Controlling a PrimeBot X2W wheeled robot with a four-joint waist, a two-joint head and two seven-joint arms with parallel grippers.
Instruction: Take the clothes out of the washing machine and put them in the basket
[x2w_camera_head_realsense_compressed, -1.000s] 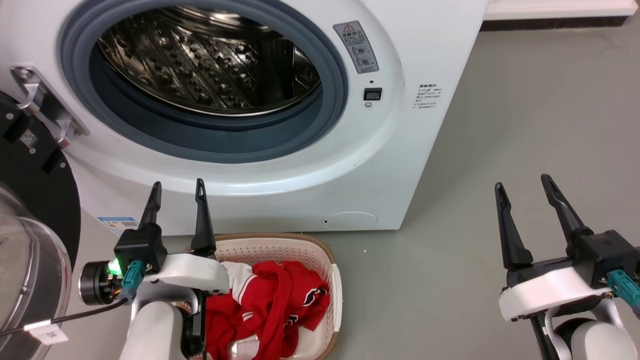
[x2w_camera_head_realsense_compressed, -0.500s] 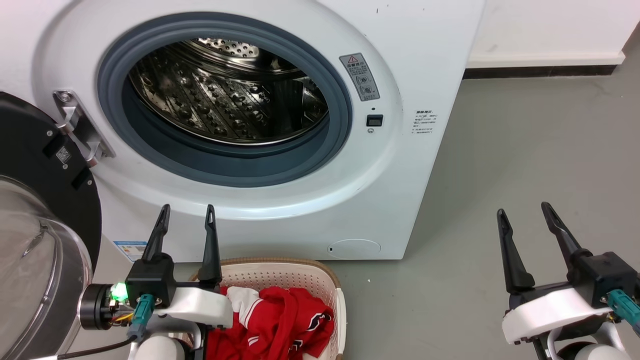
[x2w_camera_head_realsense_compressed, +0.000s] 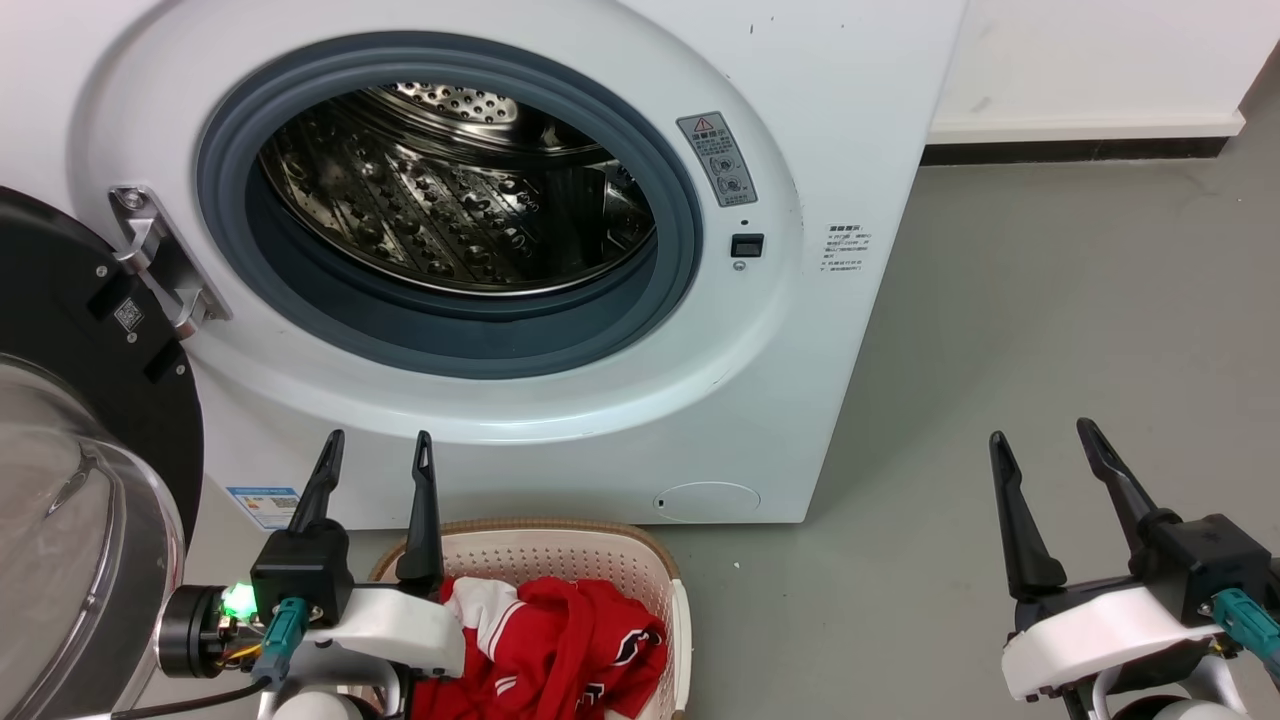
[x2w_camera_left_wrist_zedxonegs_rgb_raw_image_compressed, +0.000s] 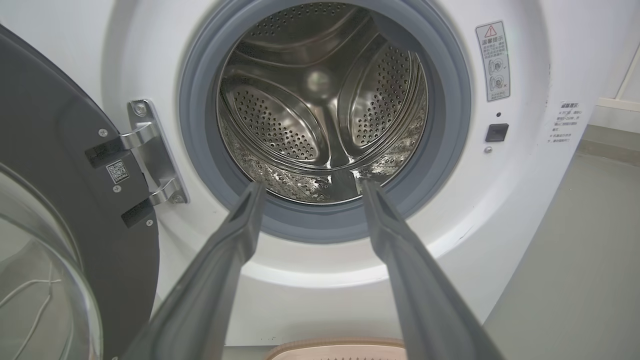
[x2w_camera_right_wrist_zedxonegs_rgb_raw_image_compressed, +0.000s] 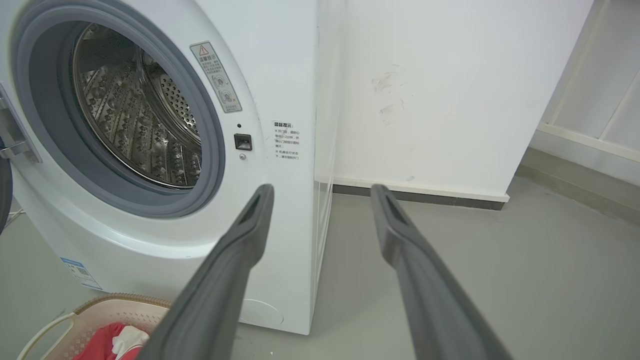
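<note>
Spotted the clothes (x2w_camera_head_realsense_compressed: 560, 640) heaped in the basket (x2w_camera_head_realsense_compressed: 560, 526), parked just in front of the washing machine (x2w_camera_head_realsense_compressed: 800, 330); left tool (x2w_camera_head_realsense_compressed: 380, 437) above the basket, splayed wide, gripping nothing; right tool (x2w_camera_head_realsense_compressed: 1040, 430) likewise wide, over the floor (x2w_camera_head_realsense_compressed: 1000, 300)

The washing machine (x2w_camera_head_realsense_compressed: 830, 120) is standing with its door (x2w_camera_head_realsense_compressed: 70, 340) hanging open at the left, the steel drum (x2w_camera_head_realsense_compressed: 450, 210) showing. The red and white clothes (x2w_camera_head_realsense_compressed: 560, 650) are lying bunched in the basket (x2w_camera_head_realsense_compressed: 560, 545), which is sitting on the floor (x2w_camera_head_realsense_compressed: 1050, 300) just before it. The left gripper (x2w_camera_head_realsense_compressed: 380, 437) is hovering at the basket's left end, the right gripper (x2w_camera_head_realsense_compressed: 1040, 430) well apart, both with jaws parted.
</note>
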